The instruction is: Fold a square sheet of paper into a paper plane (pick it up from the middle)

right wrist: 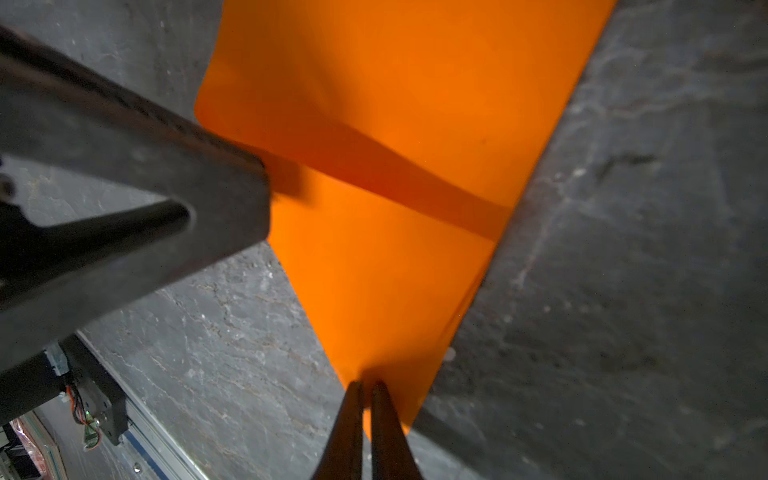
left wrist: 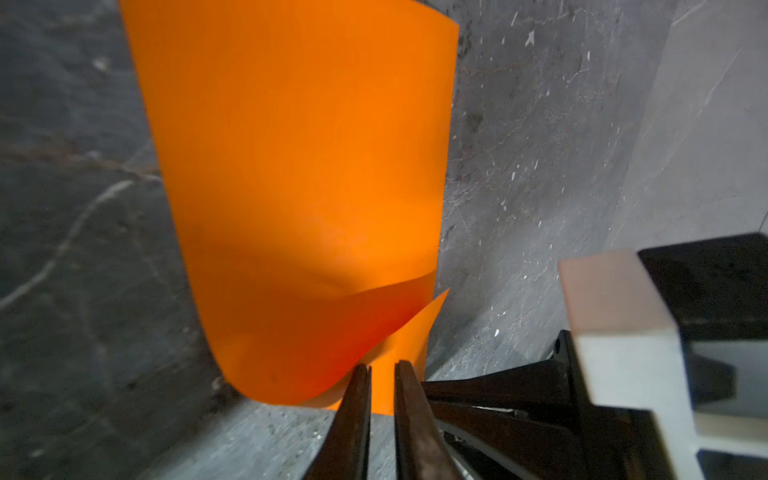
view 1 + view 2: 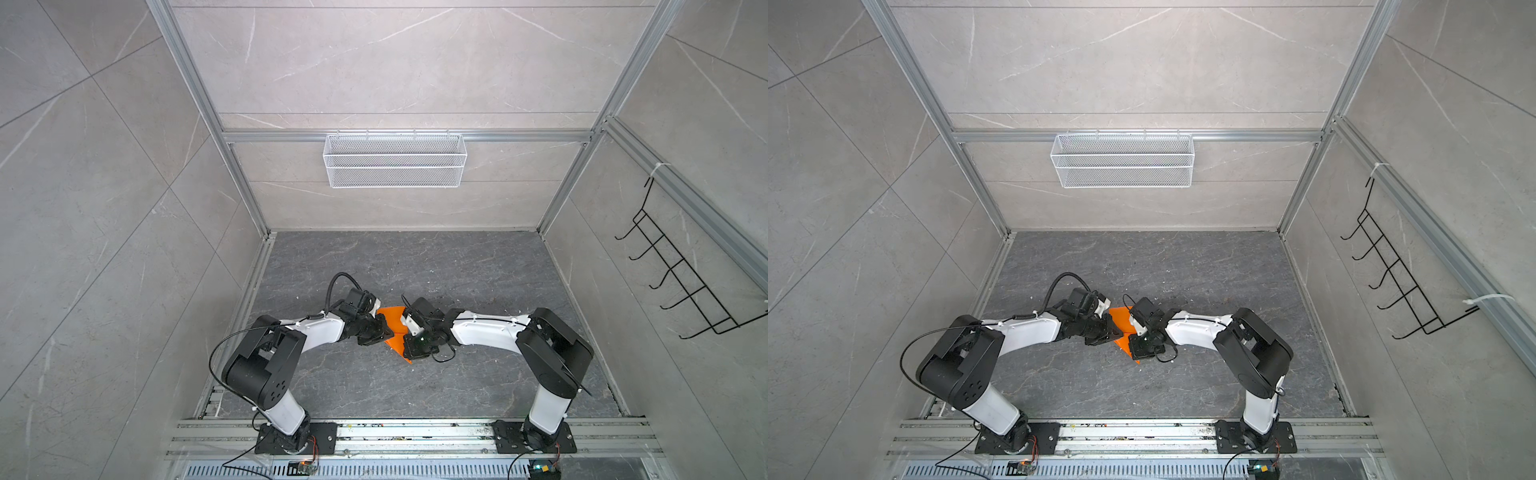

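Note:
The square sheet of paper (image 3: 392, 318) (image 3: 1121, 316) is bright orange and lies partly folded on the dark table between both grippers. In the left wrist view the paper (image 2: 299, 166) curls upward, with a loose flap edge near the fingertips. My left gripper (image 2: 382, 365) (image 3: 386, 332) has its jaws slightly apart at that edge, and orange shows through the gap. In the right wrist view the paper (image 1: 407, 166) narrows to a point. My right gripper (image 1: 366, 384) (image 3: 405, 353) is shut on that pointed corner. No paper plane shape is in view.
A white wire basket (image 3: 395, 160) hangs on the back wall and a black hook rack (image 3: 681, 282) on the right wall. Aluminium rails (image 3: 415, 432) run along the front by the arm bases. The two grippers are very close together over the dark stone table (image 3: 478, 270).

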Available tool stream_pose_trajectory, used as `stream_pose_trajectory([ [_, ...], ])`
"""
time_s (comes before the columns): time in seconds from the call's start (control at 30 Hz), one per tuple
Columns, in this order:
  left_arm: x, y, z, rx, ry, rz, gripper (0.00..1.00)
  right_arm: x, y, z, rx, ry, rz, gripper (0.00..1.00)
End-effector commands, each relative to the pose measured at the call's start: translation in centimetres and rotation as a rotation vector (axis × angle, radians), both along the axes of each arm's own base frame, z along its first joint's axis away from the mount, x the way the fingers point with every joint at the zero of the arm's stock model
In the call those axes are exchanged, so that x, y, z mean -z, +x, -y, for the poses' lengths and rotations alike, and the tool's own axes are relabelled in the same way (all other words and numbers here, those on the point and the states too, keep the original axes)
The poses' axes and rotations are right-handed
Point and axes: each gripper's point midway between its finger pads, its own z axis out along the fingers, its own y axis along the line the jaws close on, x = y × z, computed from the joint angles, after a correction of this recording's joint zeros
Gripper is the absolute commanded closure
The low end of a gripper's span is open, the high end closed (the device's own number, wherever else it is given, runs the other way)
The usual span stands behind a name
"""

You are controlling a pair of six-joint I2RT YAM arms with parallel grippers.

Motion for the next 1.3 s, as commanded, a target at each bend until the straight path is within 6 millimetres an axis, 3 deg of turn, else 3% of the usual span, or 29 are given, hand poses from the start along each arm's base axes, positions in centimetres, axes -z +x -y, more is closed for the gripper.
stream_pose_trajectory([
  [0.0,-2.2,1.2,0.9,0.032,-0.102,0.139,0.84,2.9,-1.1,1.7,0.019,-0.107,-0.06,0.89],
  [0.37,-0.6,0.3,0.5,0.052,-0.135,0.217,0.85,3.4,-1.3,1.7,0.028,-0.112,-0.079,0.89],
  [1.27,4.5,-0.1,-3.5,-0.054,0.0,0.131,0.87,3.7,-1.5,2.3,0.036,-0.13,-0.085,0.89],
])
